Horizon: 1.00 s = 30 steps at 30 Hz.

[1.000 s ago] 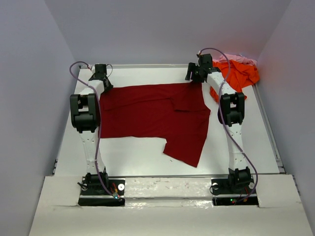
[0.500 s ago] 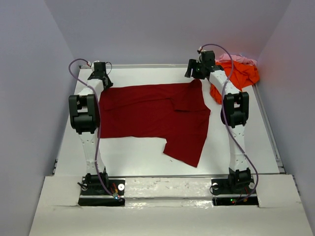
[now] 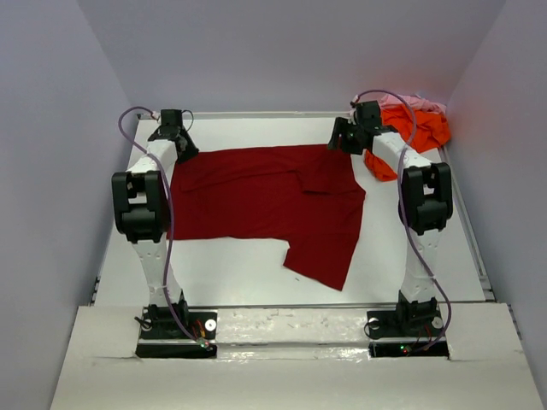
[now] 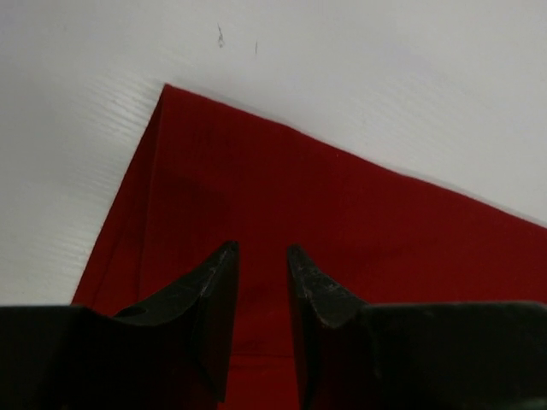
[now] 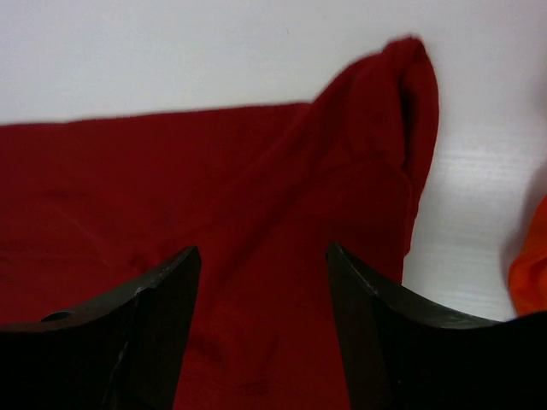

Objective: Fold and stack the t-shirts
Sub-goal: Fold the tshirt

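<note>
A dark red t-shirt (image 3: 265, 195) lies spread flat across the table, one flap hanging toward the near edge. My left gripper (image 3: 178, 142) hovers over its far left corner (image 4: 167, 92). In the left wrist view the left gripper (image 4: 261, 249) has narrowly parted jaws with nothing between them. My right gripper (image 3: 341, 137) is at the shirt's far right corner, where the cloth (image 5: 256, 196) bunches into a raised fold (image 5: 410, 77). The right gripper (image 5: 262, 249) stands wide open and empty. The orange t-shirt (image 3: 420, 130) and the pink t-shirt (image 3: 412, 102) lie crumpled at the far right.
Grey walls close in the table (image 3: 239, 273) on the left, back and right. The orange cloth (image 5: 532, 269) lies close to the right of my right gripper. Both arm bases stand at the near edge.
My right arm has swung to the right and its gripper now sits higher, by the shirt's far right corner. My left arm has shifted slightly left. The shirt lies much as before.
</note>
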Motion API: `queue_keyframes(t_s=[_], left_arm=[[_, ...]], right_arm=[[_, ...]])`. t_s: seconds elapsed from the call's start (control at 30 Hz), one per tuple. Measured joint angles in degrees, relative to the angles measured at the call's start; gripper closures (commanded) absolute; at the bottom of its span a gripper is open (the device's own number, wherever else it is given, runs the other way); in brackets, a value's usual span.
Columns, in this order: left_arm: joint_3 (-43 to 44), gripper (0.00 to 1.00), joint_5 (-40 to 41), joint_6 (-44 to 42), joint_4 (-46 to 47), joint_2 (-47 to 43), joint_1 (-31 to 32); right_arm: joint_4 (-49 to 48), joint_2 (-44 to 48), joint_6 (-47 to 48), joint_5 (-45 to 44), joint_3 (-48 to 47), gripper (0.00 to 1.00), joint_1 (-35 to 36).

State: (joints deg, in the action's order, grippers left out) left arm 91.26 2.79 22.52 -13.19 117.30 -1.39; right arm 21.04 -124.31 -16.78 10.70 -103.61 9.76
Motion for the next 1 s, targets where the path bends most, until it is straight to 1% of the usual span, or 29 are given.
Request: queue_keyframes(t_s=[0.07,0.17,0.43,0.7,1.0], left_arm=[[-0.2,0.61,-1.33,0.31,-1.27,0.57,0.17],[-0.17,0.62,-2.6,0.37,-2.05,1.97,0.35],[1.44,0.62,-2.89,-0.42,-4.79,6.03,0.96],[5.64,0.62,-3.28,-0.57,-6.62,8.87,0.96],[11.32,0.62,-0.92,-0.68,-8.0,12.35,1.03]], right_arm=[[0.57,-0.24,-0.63,-0.2,2.56,0.34,0.02],[1.01,-1.36,-1.4,-0.66,3.87,0.34,0.07],[1.33,-4.0,-3.04,-1.81,3.5,0.33,0.42],[3.43,-7.19,-3.41,-2.91,-1.95,0.33,0.44],[5.84,-13.66,-3.26,-4.07,-12.76,0.32,0.46]])
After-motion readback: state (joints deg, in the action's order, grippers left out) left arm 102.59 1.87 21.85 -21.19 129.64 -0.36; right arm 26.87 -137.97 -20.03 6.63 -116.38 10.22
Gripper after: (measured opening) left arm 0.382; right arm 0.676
